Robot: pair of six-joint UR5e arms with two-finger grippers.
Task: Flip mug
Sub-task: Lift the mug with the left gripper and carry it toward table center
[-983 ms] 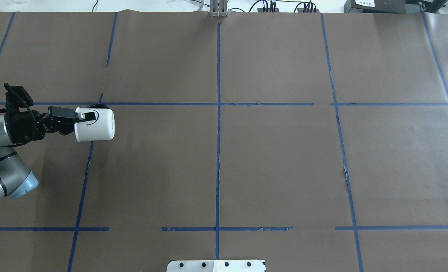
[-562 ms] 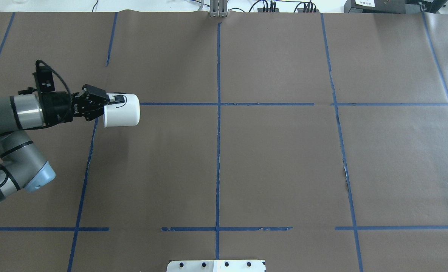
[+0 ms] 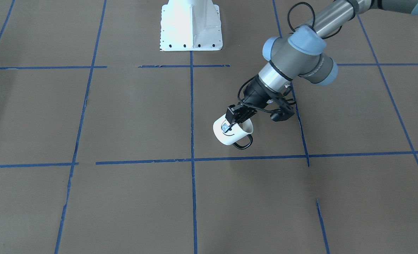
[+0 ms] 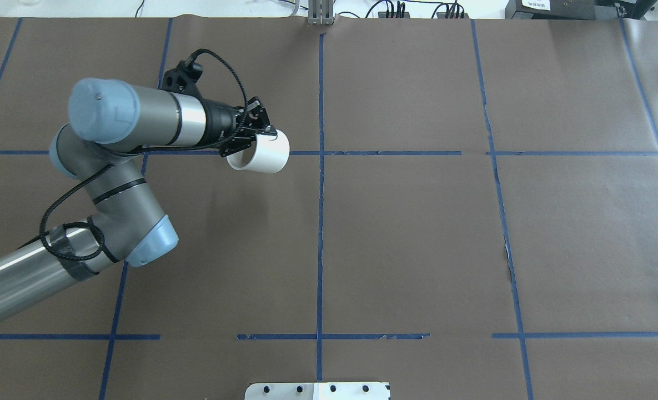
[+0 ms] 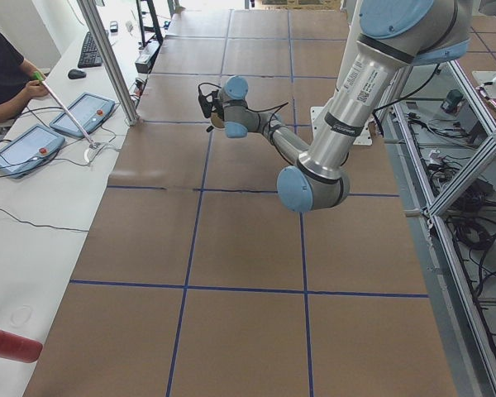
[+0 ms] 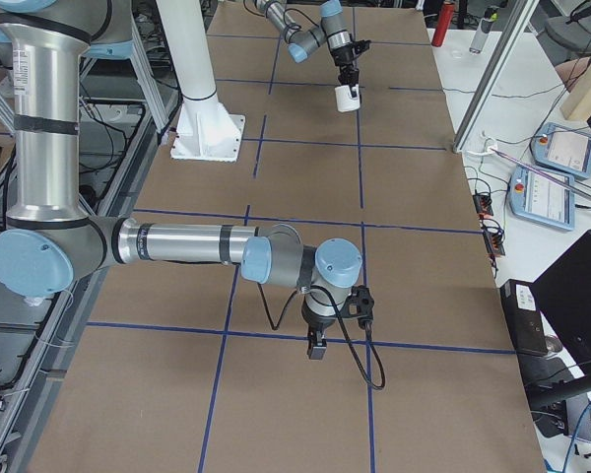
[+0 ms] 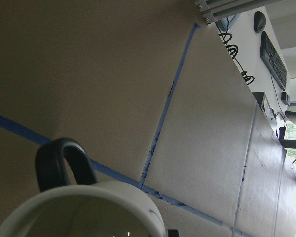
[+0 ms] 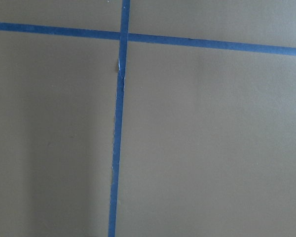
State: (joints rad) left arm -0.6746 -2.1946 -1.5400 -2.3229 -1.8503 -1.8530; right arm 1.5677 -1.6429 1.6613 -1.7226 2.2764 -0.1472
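Left hand (image 4: 257,135) grips the white mug (image 4: 266,156) by its rim, tilted; right hand (image 6: 316,347) opening cannot be determined.

From behind the robot, my overhead camera looks forward and down over the tabletop (image 4: 417,250). The front camera faces back toward the robot's base (image 3: 191,31), steeply down; both share the mug (image 4: 263,155). Two end cameras look along the tabletop from opposite ends. The left wrist camera sits tight against the mug's rim, the right wrist camera close above blue tape (image 8: 117,148).
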